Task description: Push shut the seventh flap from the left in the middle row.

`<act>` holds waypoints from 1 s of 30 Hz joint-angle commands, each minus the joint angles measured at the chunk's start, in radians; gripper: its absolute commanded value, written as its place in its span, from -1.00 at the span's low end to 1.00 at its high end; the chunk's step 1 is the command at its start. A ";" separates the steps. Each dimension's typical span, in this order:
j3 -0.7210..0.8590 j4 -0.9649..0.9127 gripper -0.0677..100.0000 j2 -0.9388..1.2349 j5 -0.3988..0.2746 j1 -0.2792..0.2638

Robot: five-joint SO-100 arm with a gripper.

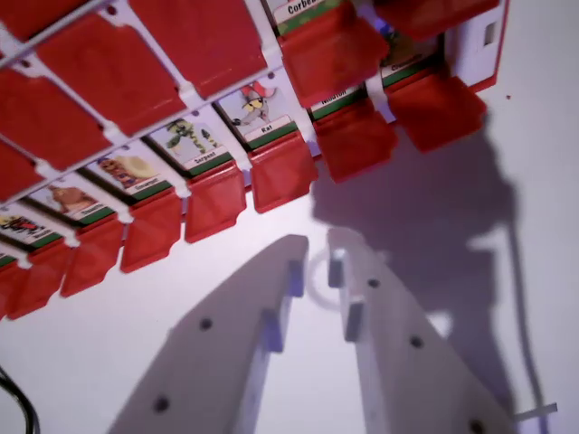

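**Clerk:** Item one, your claw (317, 271): two white printed fingers (231, 353) rise from the bottom edge of the wrist view. The tips stand a narrow gap apart, holding nothing, over the pale counter (109, 316). They sit just below the board and touch none of it.

**Operator:** And the board?

**Clerk:** Item two, a white-framed board (190, 95) of red flaps, running slantwise across the top of the view. The upper rows at the wrist view's left show you closed flaps (104, 77), flat and red.

**Operator:** Open ones?

**Clerk:** Item three, the lowest row in view: a run of flaps folded down toward the counter, each baring a picture card. You can read "Rat" on one card (258, 113), with its open flap (282, 170) nearest the claw tips. Beside it, a card with a green figure (192, 140).

**Operator:** The seventh flap, middle row?

**Operator's note from Clerk:** You cannot count it from here; the board's left end lies out of frame. Toward the wrist view's right, more open flaps (355, 136) hang near the board's corner, one upper flap (330, 54) standing out, blurred.

**Clerk:** Item four, a dark shadow (425, 217) on the counter at the right.
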 commanded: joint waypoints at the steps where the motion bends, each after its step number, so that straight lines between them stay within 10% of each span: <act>1: -0.137 -0.040 -0.95 -0.015 0.008 0.006; 30: -0.411 -0.112 -0.95 -0.316 -0.009 0.021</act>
